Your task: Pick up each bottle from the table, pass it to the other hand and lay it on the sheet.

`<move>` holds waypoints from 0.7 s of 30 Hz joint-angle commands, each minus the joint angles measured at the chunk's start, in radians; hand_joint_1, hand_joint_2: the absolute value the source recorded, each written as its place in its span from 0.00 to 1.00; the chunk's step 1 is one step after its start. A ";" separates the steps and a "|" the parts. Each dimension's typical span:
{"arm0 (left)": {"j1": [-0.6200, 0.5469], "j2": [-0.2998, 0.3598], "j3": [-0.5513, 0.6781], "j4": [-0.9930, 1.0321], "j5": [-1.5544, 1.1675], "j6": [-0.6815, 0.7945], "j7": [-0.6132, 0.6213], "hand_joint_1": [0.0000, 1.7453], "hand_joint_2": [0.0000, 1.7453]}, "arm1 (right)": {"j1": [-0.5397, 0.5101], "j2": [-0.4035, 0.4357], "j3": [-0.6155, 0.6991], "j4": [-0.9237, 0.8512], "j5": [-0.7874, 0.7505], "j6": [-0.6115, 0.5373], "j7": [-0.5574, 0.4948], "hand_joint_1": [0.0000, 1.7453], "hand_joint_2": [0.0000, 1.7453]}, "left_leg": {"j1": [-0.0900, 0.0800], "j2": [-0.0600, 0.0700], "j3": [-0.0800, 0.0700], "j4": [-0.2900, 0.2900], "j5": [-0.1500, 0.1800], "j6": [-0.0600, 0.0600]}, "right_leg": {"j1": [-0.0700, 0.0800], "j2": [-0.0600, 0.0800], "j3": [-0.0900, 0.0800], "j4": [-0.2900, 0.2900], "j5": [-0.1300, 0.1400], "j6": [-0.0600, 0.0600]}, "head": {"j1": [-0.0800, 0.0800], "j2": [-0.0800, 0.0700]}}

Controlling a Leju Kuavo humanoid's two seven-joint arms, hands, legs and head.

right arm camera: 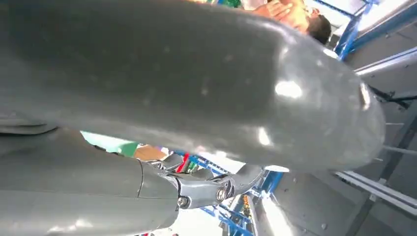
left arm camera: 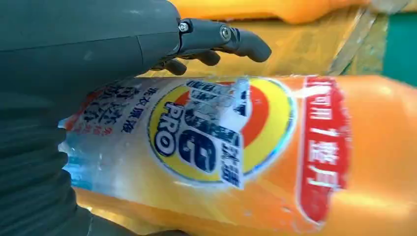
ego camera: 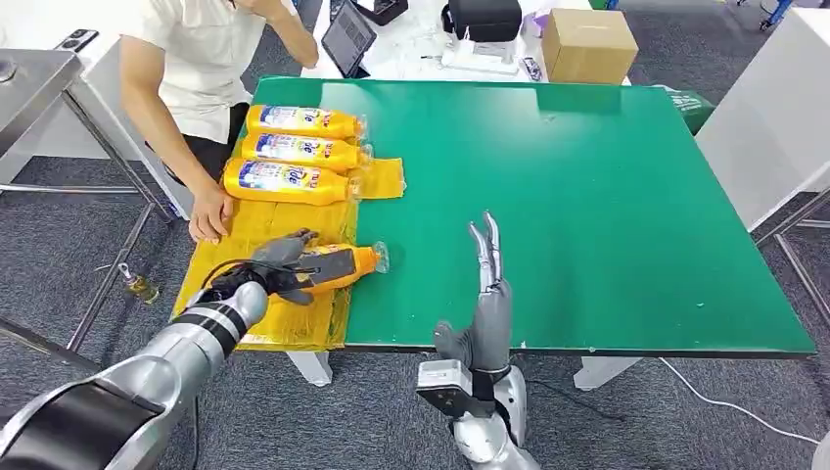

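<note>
- Counter (ego camera: 587,196): flat rectangular top covered in matte green; a cardboard box (ego camera: 587,44) stands beyond its far edge.
- Sheet (ego camera: 269,220): glossy yellow plastic film, wrinkled, spread over the counter's left end.
- Three detergent bottles (ego camera: 294,152): smooth orange-yellow plastic, elongated with narrow necks and clear caps, lying side by side on the sheet's far part, caps toward the counter's middle. Blue-and-white labels; the letters are too small to read in the head view.
- Fourth detergent bottle (ego camera: 343,264): same make, lying on its side at the sheet's near right edge, its clear cap over the green top. In the left wrist view its label (left arm camera: 216,132) reads "PRO" in dark blue on a yellow-and-red roundel, with Chinese characters and a red band of white characters.
- Left robot hand (ego camera: 279,264): dark fingers and grey thumb open over this bottle's body, not clamped on it.
- Right robot hand (ego camera: 486,294): upright at the counter's near edge, fingers straight and extended, holding nothing, well apart from the bottle.
- Person's hand (ego camera: 208,215): resting on the sheet's left edge.
</note>
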 commanded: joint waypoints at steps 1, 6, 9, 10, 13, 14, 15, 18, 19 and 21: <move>0.048 -0.035 0.005 0.052 -0.003 0.035 -0.013 0.00 1.00 | -0.037 -0.039 0.020 0.076 0.003 0.002 -0.003 0.00 0.00 | 0.000 0.003 0.008 -0.003 -0.001 0.003 | 0.001 0.001 0.008 -0.004 0.000 -0.003 | 0.000 0.000; 0.081 -0.053 0.001 -0.040 -0.035 0.302 -0.081 0.00 1.00 | -0.020 -0.036 0.003 0.067 0.026 0.002 -0.003 0.00 0.00 | 0.000 0.001 0.010 -0.003 -0.001 0.003 | 0.001 -0.002 0.011 -0.004 -0.001 -0.004 | 0.000 0.000; 0.137 -0.069 0.018 -0.167 -0.018 0.420 -0.153 0.00 1.00 | 0.004 -0.027 -0.028 0.041 0.047 0.002 -0.003 0.00 0.00 | 0.000 0.000 0.007 -0.002 -0.001 0.002 | 0.001 -0.003 0.007 -0.002 -0.001 -0.003 | 0.000 0.000; 0.163 -0.078 0.030 -0.211 0.015 0.410 -0.185 0.00 1.00 | 0.010 -0.029 -0.029 0.033 0.046 0.002 -0.003 0.00 0.00 | 0.000 0.000 0.004 -0.001 -0.001 0.002 | 0.001 -0.002 0.004 -0.001 -0.001 -0.002 | 0.000 0.000; 0.242 -0.073 0.005 -0.355 0.054 0.362 -0.215 0.00 1.00 | 0.027 -0.032 -0.041 0.013 0.054 0.002 -0.003 0.00 0.00 | -0.001 0.000 0.003 -0.001 -0.001 0.001 | 0.000 -0.002 0.002 -0.001 -0.001 -0.001 | 0.000 0.000; 0.242 -0.073 0.005 -0.355 0.054 0.362 -0.215 0.00 1.00 | 0.027 -0.032 -0.041 0.013 0.054 0.002 -0.003 0.00 0.00 | 0.000 0.000 0.005 -0.001 -0.002 0.002 | 0.000 -0.002 0.005 -0.002 -0.002 -0.002 | 0.000 0.000; 0.256 -0.067 -0.020 -0.377 0.072 0.287 -0.232 0.00 1.00 | 0.033 -0.032 -0.046 0.002 0.057 0.002 -0.003 0.00 0.00 | 0.000 0.000 0.004 -0.001 -0.001 0.002 | 0.000 -0.001 0.003 -0.001 -0.001 -0.002 | 0.000 0.000; 0.301 -0.047 -0.062 -0.477 0.057 0.298 -0.231 0.00 1.00 | 0.039 -0.038 -0.051 -0.010 0.054 0.002 -0.003 0.00 0.00 | 0.000 0.001 0.005 -0.001 -0.003 0.003 | 0.001 -0.002 0.005 -0.001 -0.003 -0.003 | 0.000 0.000; 0.316 -0.043 -0.068 -0.513 0.050 0.329 -0.228 0.00 1.00 | 0.041 -0.038 -0.050 -0.013 0.056 0.002 -0.003 0.00 0.00 | 0.000 0.002 0.003 -0.001 -0.003 0.002 | 0.001 0.000 0.002 -0.001 -0.002 -0.003 | 0.000 0.000; 0.351 -0.037 -0.069 -0.584 0.069 0.354 -0.234 0.00 1.00 | 0.043 -0.041 -0.042 -0.011 0.031 0.002 -0.003 0.00 0.00 | 0.000 0.002 0.002 0.000 -0.002 0.002 | 0.001 0.000 0.001 -0.001 -0.002 -0.003 | 0.000 0.000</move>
